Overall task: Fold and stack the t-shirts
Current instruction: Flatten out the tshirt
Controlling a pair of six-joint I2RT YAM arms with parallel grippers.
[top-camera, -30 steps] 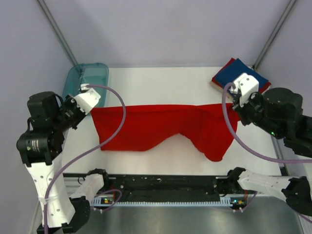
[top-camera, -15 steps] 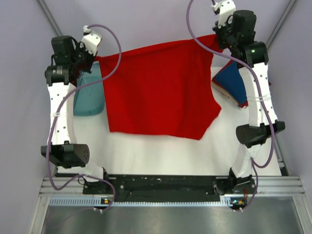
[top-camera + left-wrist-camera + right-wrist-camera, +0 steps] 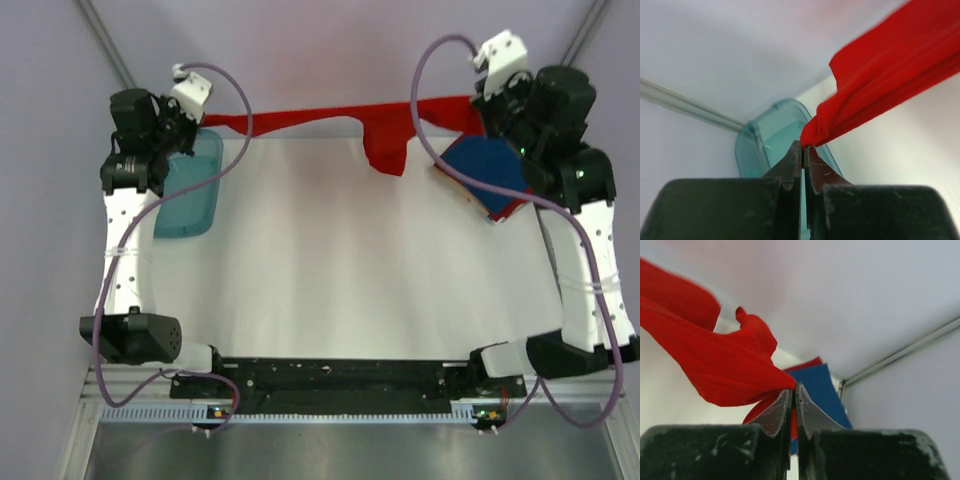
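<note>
Red t-shirt (image 3: 385, 140) is hanging stretched along the table's (image 3: 330, 260) far edge, left gripper (image 3: 802, 148) and right gripper (image 3: 793, 386) both clamping fully closed on its ends. It's looking light and floppy, so pinching hem corners seems smartest.

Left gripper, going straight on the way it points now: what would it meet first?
Shut on the bright red t-shirt, the left gripper points over the translucent teal plastic tray at the far wall; that likely comes first, though depth is unclear.
</note>
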